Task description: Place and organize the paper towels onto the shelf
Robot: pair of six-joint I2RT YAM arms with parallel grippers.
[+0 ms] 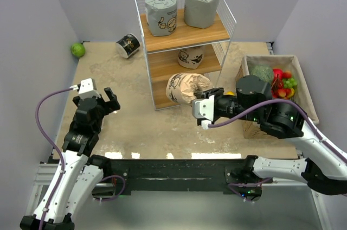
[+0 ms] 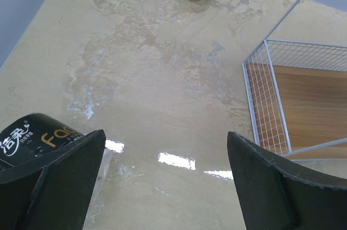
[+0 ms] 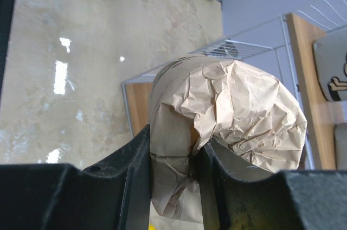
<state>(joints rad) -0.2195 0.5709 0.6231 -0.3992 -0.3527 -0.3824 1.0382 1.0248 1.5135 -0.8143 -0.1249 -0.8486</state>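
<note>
At far centre, the tall wood-and-white-wire shelf [image 1: 187, 36] carries a grey plastic-wrapped printed roll [image 1: 161, 10] and a plain grey roll [image 1: 202, 5] upright on its top board, and a pale printed roll [image 1: 191, 56] on the middle tier. The right hand [image 3: 172, 176], reaching left, is clenched on a crumpled beige roll [image 1: 187, 86] held in the air in front of the shelf. The left hand [image 2: 165, 186] hovers released, low over the bench [image 2: 162, 78], left of the shelf.

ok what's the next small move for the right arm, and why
Probably lower the right gripper, carrying the beige roll left onto the bottom tier of the shelf before opening. Its jaws are shut on the crumpled wrapper, and the roll is still in the air, not yet at the tier.
</note>
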